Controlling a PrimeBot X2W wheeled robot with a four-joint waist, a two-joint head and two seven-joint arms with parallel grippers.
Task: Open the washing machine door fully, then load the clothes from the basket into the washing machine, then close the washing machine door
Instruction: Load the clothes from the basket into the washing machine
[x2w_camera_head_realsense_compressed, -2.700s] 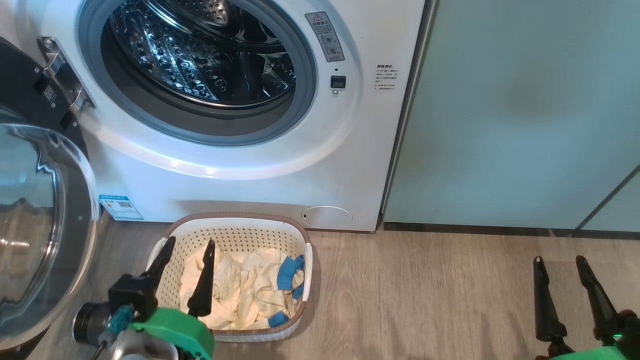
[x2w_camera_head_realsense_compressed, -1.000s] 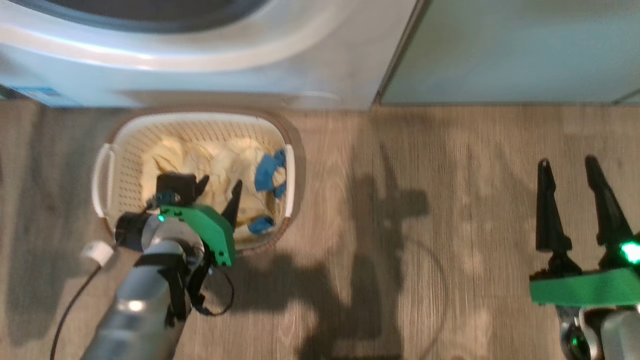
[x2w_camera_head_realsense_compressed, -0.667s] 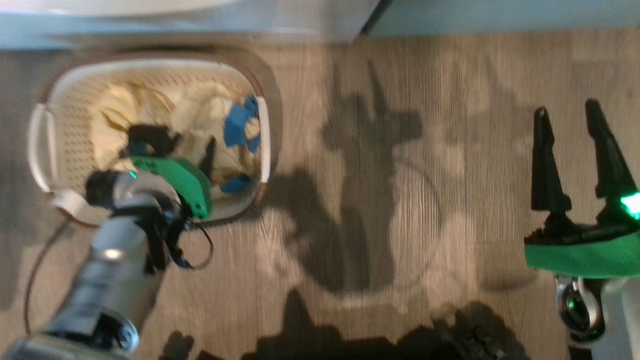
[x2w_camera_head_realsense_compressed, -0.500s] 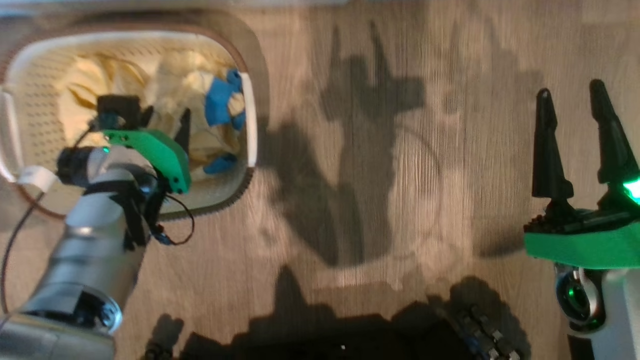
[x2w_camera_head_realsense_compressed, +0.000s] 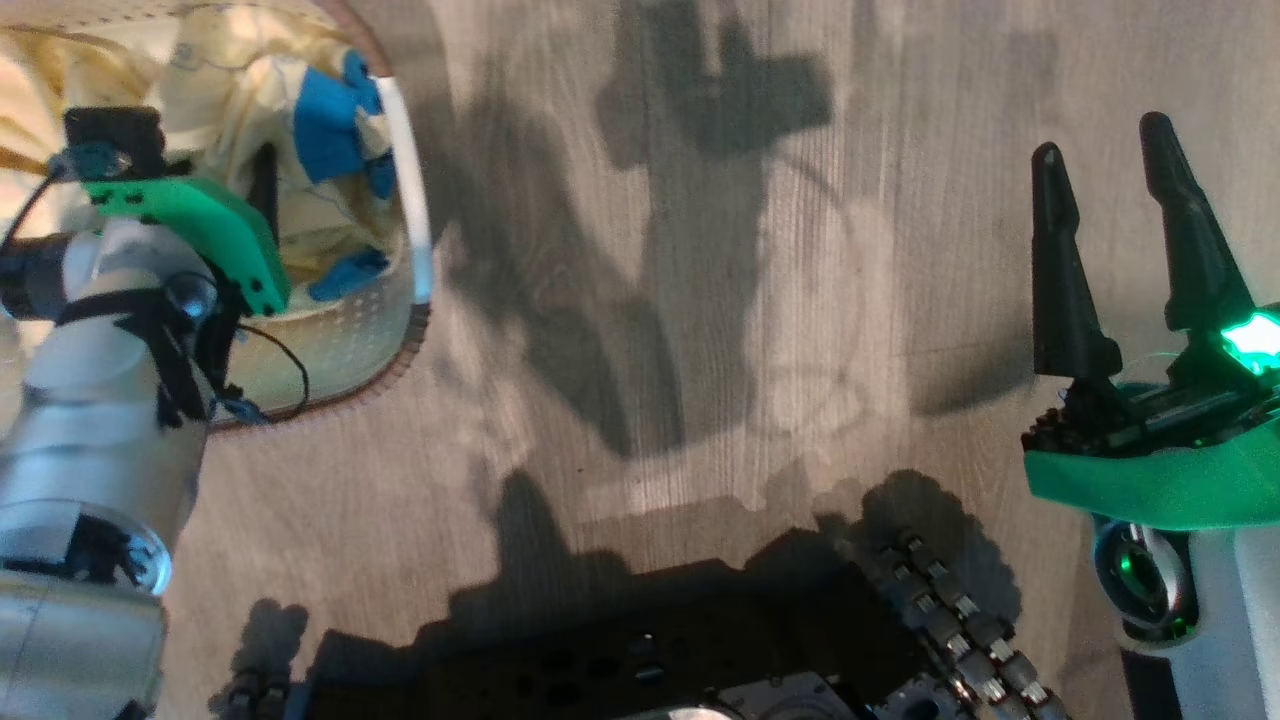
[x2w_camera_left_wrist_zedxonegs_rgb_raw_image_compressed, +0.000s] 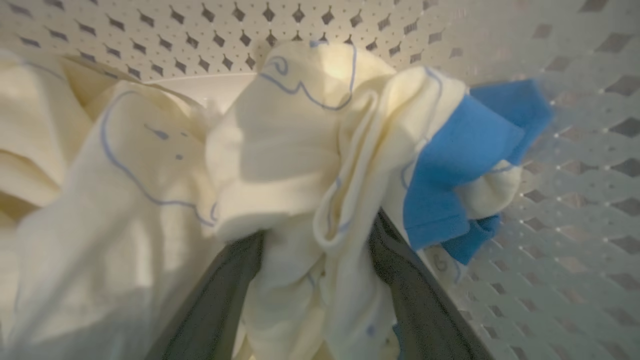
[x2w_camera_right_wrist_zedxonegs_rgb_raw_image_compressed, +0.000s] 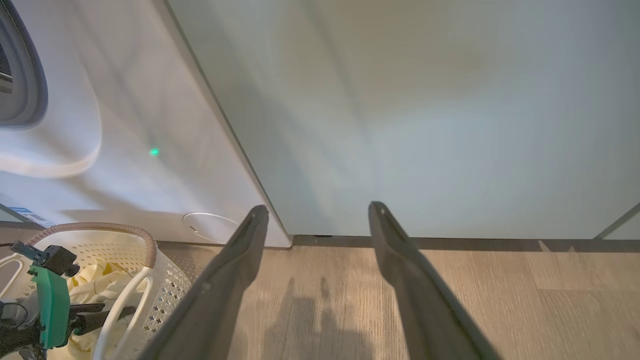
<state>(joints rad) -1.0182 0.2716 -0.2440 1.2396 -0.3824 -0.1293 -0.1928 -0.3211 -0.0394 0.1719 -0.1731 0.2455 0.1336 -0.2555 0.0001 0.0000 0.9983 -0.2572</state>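
Bearing unreadable print: sticker (x2w_camera_right_wrist_zedxonegs_rgb_raw_image_compressed: 27, 216) on washing machine (x2w_camera_right_wrist_zedxonegs_rgb_raw_image_compressed: 140, 100).

Our left arm (x2w_camera_head_realsense_compressed: 95, 440) stretches forward and down; the left gripper (x2w_camera_left_wrist_zedxonegs_rgb_raw_image_compressed: 320, 227) points downward, its two fingers spread wide. The right gripper (x2w_camera_head_realsense_compressed: 1100, 140) hangs at our right side, fingers pointing forward, also spread wide and empty.

No legible text anywhere, blue sticker (x2w_camera_right_wrist_zedxonegs_rgb_raw_image_compressed: 30, 217) on the washing machine (x2w_camera_right_wrist_zedxonegs_rgb_raw_image_compressed: 150, 100) too small to read
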